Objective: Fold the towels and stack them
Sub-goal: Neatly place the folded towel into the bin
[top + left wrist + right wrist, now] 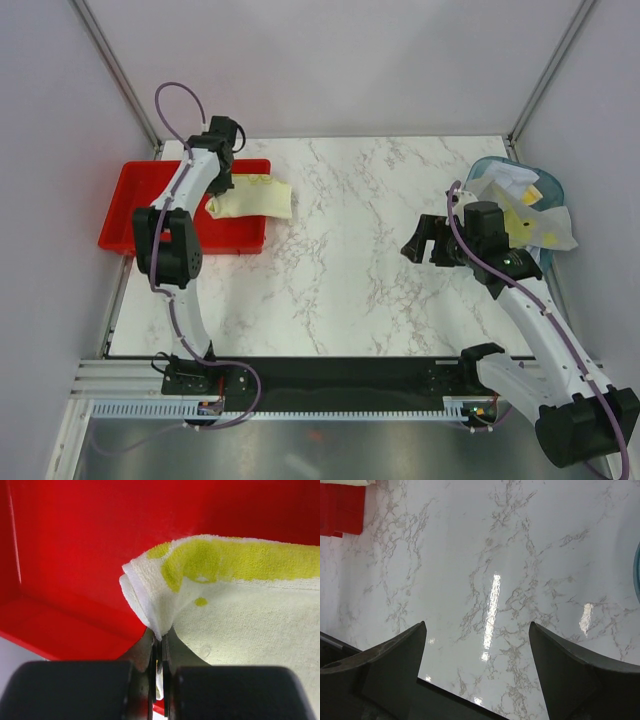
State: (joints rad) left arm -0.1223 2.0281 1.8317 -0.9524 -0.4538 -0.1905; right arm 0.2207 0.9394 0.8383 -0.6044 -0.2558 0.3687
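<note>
White marble-patterned table (350,280) filled the floor of a plain pale-walled booth. At its far left a pale yellow towel (258,200) lay folded in the red tray (125,220), its right end reaching over the tray's rim toward the marble. The left gripper (159,641) was clamped on a doubled white edge of that towel beside a bright yellow mark; the arm hid the towel's left end from above, and the wrist view cut off the rest of the cloth. Far off at the right edge, more towels (530,215), white and yellow, sat heaped in the teal basket (487,166); how many could not be made out, and the right arm covered their near side. The right gripper (477,627) hung beside the basket over bare marble, jaws spread wide, holding nothing.
</note>
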